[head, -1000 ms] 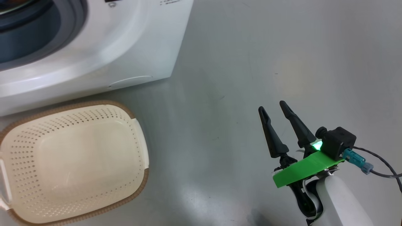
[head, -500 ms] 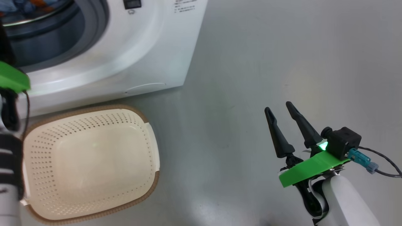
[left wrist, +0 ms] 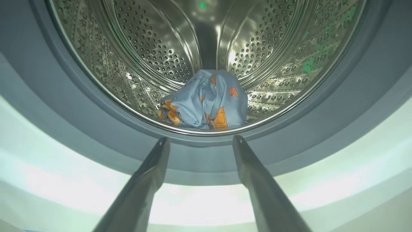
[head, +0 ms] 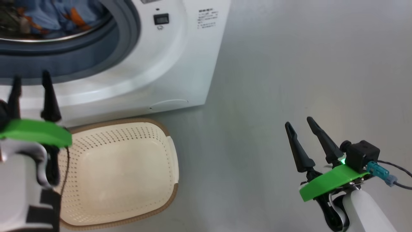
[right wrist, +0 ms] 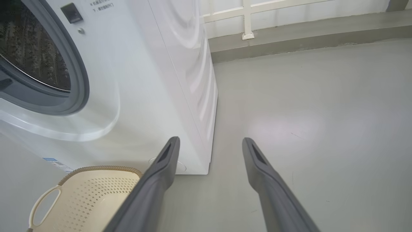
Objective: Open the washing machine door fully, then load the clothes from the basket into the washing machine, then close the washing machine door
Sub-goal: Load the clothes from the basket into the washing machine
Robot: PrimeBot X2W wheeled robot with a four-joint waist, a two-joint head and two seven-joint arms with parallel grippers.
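Note:
The white washing machine (head: 180,61) stands at the upper left with its mouth open. The blue, orange-printed clothes (head: 51,14) lie inside its steel drum (left wrist: 145,48), bunched at the drum's bottom (left wrist: 206,101). The washing machine door is out of view. The cream basket (head: 119,167) sits on the floor before the machine with nothing in it. My left gripper (head: 30,79) is open and empty, pointing at the gasket just below the drum's mouth (left wrist: 199,140). My right gripper (head: 299,122) is open and empty over the floor, to the right of the machine (right wrist: 209,140).
Grey floor (head: 289,64) stretches to the right of the machine. A low kerb with a white railing (right wrist: 289,29) runs along the far side. The basket (right wrist: 87,196) lies left of my right gripper. A cable (head: 397,183) trails from my right wrist.
The head camera has swung, so the machine and basket sit further right and the drum shows. My left gripper has come into view at the lower left, fingers up before the machine's mouth.

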